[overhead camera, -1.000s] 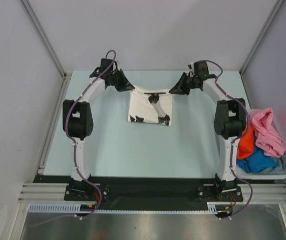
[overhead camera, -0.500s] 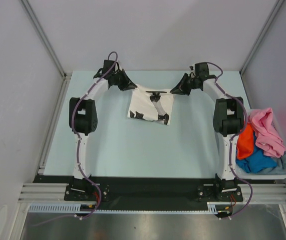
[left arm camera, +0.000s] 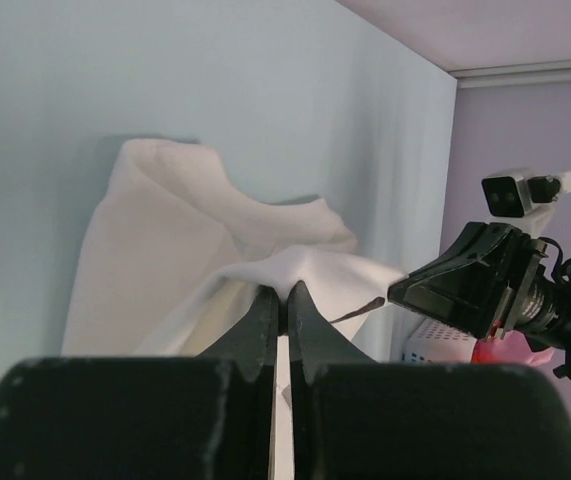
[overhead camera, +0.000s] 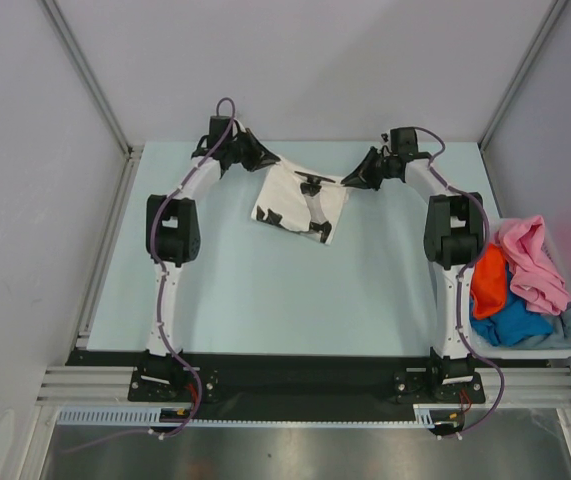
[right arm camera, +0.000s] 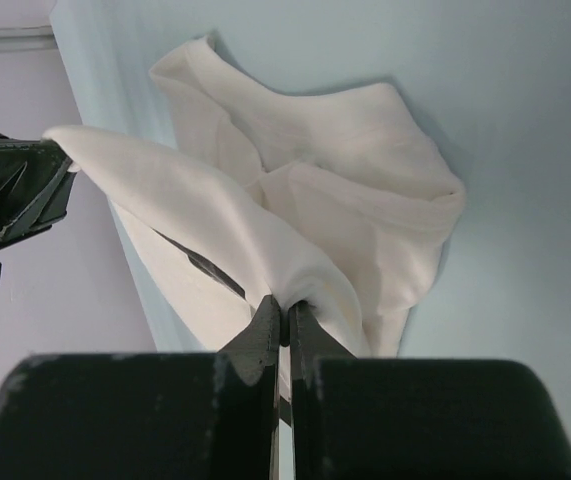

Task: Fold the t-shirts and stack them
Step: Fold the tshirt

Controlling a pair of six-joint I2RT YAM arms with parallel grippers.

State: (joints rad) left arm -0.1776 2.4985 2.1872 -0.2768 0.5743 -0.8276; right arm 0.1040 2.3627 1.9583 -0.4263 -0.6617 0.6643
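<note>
- Left gripper [left arm camera: 285, 300] pinches the white t-shirt [overhead camera: 290, 200] at its far left corner.
- Right gripper [right arm camera: 285, 312] pinches its far right corner.
- Shirt sags between them, far middle of the table [overhead camera: 225, 290].

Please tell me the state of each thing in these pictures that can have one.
white t-shirt: pinched at two corners, partly lifted, creased.
left gripper: shut on the white t-shirt.
right gripper: shut on the white t-shirt.
coloured t-shirts: heaped unfolded in the bin.

A pale plastic bin [overhead camera: 535, 351] sits at the right of the table [overhead camera: 265, 290].
</note>
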